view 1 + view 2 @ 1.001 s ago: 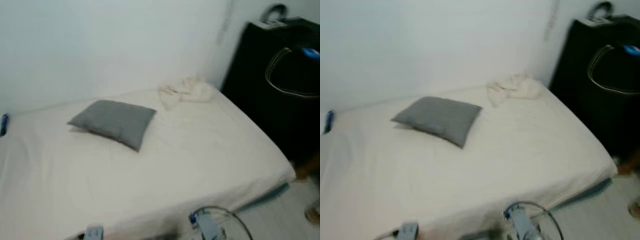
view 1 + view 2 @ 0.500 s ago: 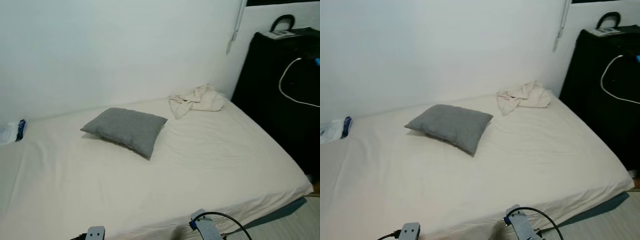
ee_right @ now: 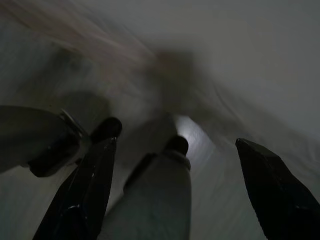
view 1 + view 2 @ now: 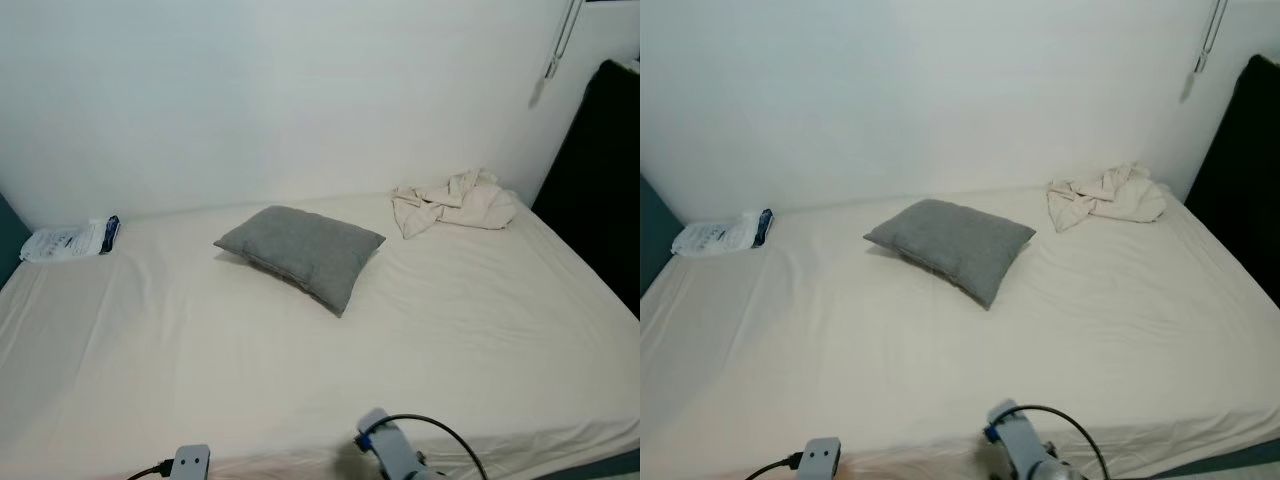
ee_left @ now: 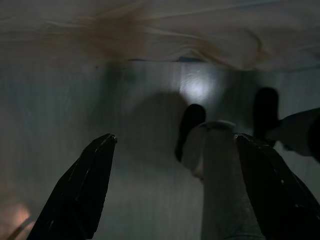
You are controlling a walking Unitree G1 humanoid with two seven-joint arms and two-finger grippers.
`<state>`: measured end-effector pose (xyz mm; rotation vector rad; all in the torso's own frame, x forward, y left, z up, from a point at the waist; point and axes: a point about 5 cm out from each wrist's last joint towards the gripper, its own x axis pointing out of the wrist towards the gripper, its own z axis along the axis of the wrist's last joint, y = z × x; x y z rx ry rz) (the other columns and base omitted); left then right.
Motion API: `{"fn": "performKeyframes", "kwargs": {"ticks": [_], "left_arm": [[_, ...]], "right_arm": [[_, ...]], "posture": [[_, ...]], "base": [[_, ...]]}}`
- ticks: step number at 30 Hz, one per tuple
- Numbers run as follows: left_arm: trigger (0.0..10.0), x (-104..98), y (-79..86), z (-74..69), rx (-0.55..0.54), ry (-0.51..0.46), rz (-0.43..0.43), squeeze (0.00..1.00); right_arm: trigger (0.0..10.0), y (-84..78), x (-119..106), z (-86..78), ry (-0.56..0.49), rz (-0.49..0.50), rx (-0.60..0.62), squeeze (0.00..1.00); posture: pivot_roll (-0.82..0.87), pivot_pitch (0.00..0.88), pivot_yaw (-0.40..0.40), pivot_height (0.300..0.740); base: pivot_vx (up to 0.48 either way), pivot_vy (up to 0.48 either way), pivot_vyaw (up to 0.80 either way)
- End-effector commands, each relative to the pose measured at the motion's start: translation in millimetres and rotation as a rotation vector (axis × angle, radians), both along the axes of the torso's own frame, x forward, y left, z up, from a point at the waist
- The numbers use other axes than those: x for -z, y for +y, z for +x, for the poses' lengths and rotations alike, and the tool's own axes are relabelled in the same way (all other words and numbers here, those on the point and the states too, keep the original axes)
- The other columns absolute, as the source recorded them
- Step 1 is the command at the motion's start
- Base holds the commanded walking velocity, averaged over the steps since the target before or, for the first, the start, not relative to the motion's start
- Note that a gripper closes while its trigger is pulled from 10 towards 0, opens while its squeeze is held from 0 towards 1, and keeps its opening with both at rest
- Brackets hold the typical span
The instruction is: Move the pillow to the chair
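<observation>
— At the far left of the head view, what lies on the bed (image 4: 150,380)?

— A white packet with a blue end (image 4: 70,240), up by the wall (image 4: 250,90); it looks simply left there. Right of it, near the middle of the frame, the grey pillow (image 4: 303,252) rests flat on the cream sheet, one corner toward the camera, untouched and well apart from both arms.

— And further right?

— A crumpled pale cloth (image 4: 455,203) in the upper right by the wall, then a dark piece of furniture (image 4: 610,200) at the right edge. No chair is in sight, so I judge the pick-up not yet begun.

— The tools?

— Each hangs low over a dim floor. The left tool (image 5: 175,190) has its fingers spread wide and empty; the right tool (image 3: 175,195) likewise. They are moving, presumably because the pillow is out of reach.
</observation>
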<state>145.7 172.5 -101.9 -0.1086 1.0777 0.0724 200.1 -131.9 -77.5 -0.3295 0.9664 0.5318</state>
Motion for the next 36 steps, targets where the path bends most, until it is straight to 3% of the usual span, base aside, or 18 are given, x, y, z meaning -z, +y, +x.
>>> {"fn": "performKeyframes", "kwargs": {"ticks": [1, 7, 11, 18, 25, 29, 31, 36], "left_arm": [[10.0, -0.6, 9.5, -0.8, -0.037, -0.003, 0.029, 0.00], [10.0, 0.3, 19.5, -7.1, -0.077, 0.003, 0.062, 0.00], [10.0, 2.9, 25.3, -18.8, -0.129, 0.006, 0.066, 0.00], [10.0, 5.9, 18.4, -28.2, -0.134, -0.002, 0.044, 0.00], [10.0, 4.8, 7.6, -21.6, -0.098, -0.029, 0.003, 0.00], [10.0, 4.1, 5.3, -18.8, -0.086, -0.036, -0.002, 0.00], [10.0, 1.3, 0.3, -8.4, -0.039, -0.054, -0.006, 0.00], [10.0, -1.5, -2.3, 0.2, 0.007, -0.069, -0.015, 0.00]], "right_arm": [[10.0, 7.7, 0.0, -0.4, -0.001, -0.010, -0.054, 0.00], [10.0, 16.3, 1.3, -3.6, 0.019, -0.014, -0.105, 0.00], [10.0, 20.4, 1.1, -3.5, 0.014, -0.028, -0.147, 0.00], [10.0, 21.8, -4.4, 7.4, -0.031, -0.047, -0.128, 0.00], [10.0, 13.0, -16.4, 29.1, -0.104, -0.032, -0.009, 0.00], [10.0, 11.9, -18.4, 32.4, -0.117, -0.033, 0.003, 0.00], [10.0, 11.2, -26.0, 43.2, -0.156, 0.014, 0.058, 0.00], [10.0, 10.9, -29.7, 48.4, -0.176, 0.026, 0.081, 0.00]], "posture": [[-0.07, 0.052, -0.023, 0.740], [0.00, 0.062, -0.057, 0.740], [0.07, 0.072, -0.105, 0.740], [0.09, 0.080, -0.119, 0.740], [0.04, 0.078, -0.112, 0.740], [0.03, 0.074, -0.104, 0.740], [-0.01, 0.065, -0.086, 0.740], [-0.04, 0.059, -0.068, 0.740]], "base": [[0.000, 0.000, 0.00], [0.000, 0.000, 0.00], [0.000, 0.000, 0.00], [0.000, 0.000, 0.00], [0.000, 0.000, 0.00], [0.000, 0.000, 0.00], [0.000, 0.000, 0.00], [0.000, 0.000, 0.00]]}}
